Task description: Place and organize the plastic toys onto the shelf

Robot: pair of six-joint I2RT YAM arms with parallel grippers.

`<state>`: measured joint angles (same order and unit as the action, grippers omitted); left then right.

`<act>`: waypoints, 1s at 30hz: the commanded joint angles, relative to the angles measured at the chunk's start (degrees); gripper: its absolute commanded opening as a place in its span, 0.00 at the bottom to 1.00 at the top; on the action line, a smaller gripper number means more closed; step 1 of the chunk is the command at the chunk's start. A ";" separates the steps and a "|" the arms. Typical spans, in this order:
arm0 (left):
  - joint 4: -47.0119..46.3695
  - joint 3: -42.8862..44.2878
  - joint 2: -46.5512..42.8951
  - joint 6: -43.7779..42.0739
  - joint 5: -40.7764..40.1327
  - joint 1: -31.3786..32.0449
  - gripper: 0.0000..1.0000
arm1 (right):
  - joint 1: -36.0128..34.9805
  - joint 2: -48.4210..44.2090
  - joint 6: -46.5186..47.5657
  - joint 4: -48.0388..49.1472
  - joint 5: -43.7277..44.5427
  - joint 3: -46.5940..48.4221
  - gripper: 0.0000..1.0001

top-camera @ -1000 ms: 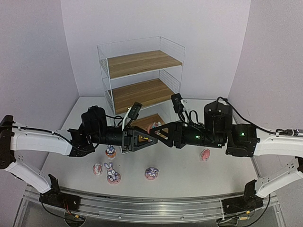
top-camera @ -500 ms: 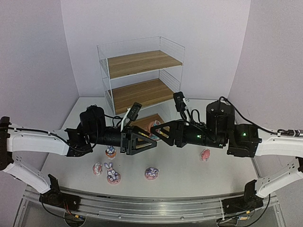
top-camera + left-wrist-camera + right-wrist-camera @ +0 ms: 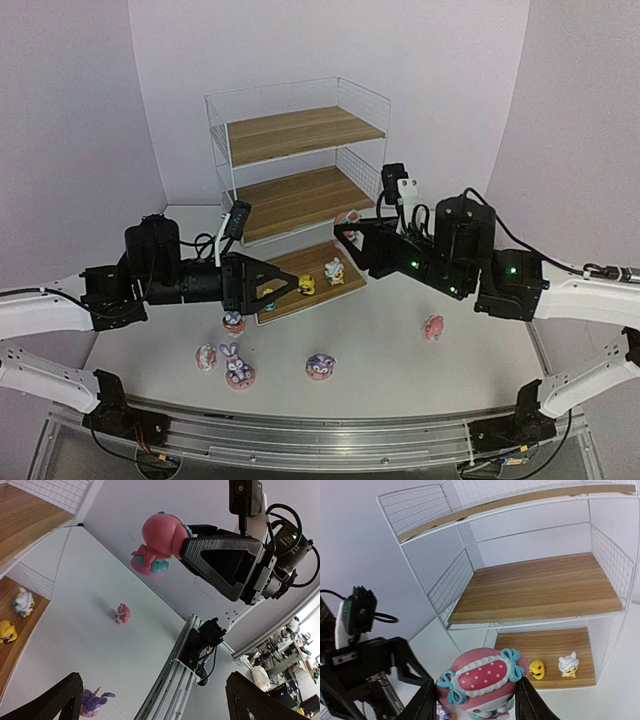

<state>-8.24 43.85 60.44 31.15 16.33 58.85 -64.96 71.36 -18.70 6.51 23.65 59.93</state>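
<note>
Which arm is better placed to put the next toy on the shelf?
Right. The right gripper is shut on the pink toy, raised and facing the shelf. The left gripper is open and holds nothing.

No legible text, label, brand or number noted; shelf (image 3: 300, 135) and plastic toys (image 3: 238, 365) bear none.

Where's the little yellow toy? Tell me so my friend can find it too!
Find the tall white wire shelf at the back, then look down to its lowest brown board. The yellow toy stands there, just left of the white toy in the top view. Its bright yellow colour sets it apart from that pale neighbour.
</note>
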 commanded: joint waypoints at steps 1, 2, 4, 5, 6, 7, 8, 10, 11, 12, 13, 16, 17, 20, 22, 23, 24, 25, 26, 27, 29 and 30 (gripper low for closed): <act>18.20 0.13 -8.91 4.26 -20.49 0.04 1.00 | 5.04 6.14 11.04 6.55 5.20 5.59 0.00; 20.43 -0.06 -10.74 5.50 -23.36 0.04 1.00 | 6.25 7.49 12.07 7.51 5.26 6.32 0.00; 24.89 0.08 -13.02 7.97 -28.70 0.06 1.00 | 8.45 10.17 12.92 9.21 4.37 7.45 0.00; 26.80 0.28 -13.69 9.21 -30.49 0.03 1.00 | 9.44 11.36 12.92 10.08 3.74 7.98 0.00; 28.43 0.47 -14.19 10.53 -32.19 0.02 1.00 | 10.46 12.44 12.88 10.88 3.17 8.59 0.00; 30.40 0.86 -14.20 11.99 -33.99 0.03 1.00 | 11.08 13.62 12.58 11.95 3.04 8.90 0.00; 32.40 1.40 -14.02 12.87 -35.50 0.04 1.00 | 12.01 14.52 12.00 12.49 2.54 9.55 0.00; 35.92 2.54 -13.53 15.10 -38.32 0.04 1.00 | 13.69 16.41 10.52 13.22 1.38 10.86 0.00; 37.42 2.95 -13.31 15.85 -39.52 0.03 0.99 | 14.47 17.08 9.76 13.53 0.43 11.48 0.00; 38.20 3.02 -13.24 16.48 -40.21 0.02 0.99 | 15.16 17.72 9.21 13.97 -0.42 12.01 0.00; 38.62 2.88 -13.42 16.97 -41.04 0.03 1.00 | 15.56 18.54 8.89 14.55 -1.01 12.39 0.00; 38.97 2.64 -13.93 17.66 -42.38 0.04 1.00 | 16.43 20.95 8.54 15.23 -1.66 14.28 0.00; 39.25 2.59 -14.11 17.86 -42.76 0.04 1.00 | 16.65 21.82 8.49 15.32 -2.05 14.93 0.00; 39.55 2.26 -14.48 17.99 -43.37 0.08 1.00 | 17.07 23.81 8.34 15.39 -2.18 16.71 0.00; 39.68 2.19 -14.71 18.00 -43.53 0.04 1.00 | 17.33 24.83 8.05 15.53 -1.82 17.65 0.00; 39.76 2.13 -14.86 18.04 -43.71 0.04 1.00 | 17.43 25.25 7.81 15.54 -1.58 17.94 0.00; 39.79 2.07 -15.03 18.11 -43.83 0.01 1.00 | 17.52 25.65 7.64 15.51 -1.40 18.20 0.01; 39.79 2.01 -15.28 18.11 -44.01 0.02 1.00 | 17.60 26.00 7.40 15.60 -1.06 18.50 0.01; 39.73 2.02 -15.41 18.09 -44.08 0.03 1.00 | 17.59 26.45 7.21 15.69 -0.91 18.73 0.01; 39.71 2.00 -15.63 18.05 -44.14 0.04 1.00 | 17.62 26.76 7.18 15.73 -0.91 19.03 0.01; 39.69 1.97 -15.89 17.87 -44.25 0.04 1.00 | 17.67 27.49 7.13 15.87 -0.85 19.67 0.01; 39.68 1.93 -16.03 17.85 -44.39 0.04 1.00 | 17.68 27.89 7.18 15.90 -0.65 20.04 0.01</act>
<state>31.05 43.92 45.59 48.49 -26.03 58.83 -47.60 97.92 -10.74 18.80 22.46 76.43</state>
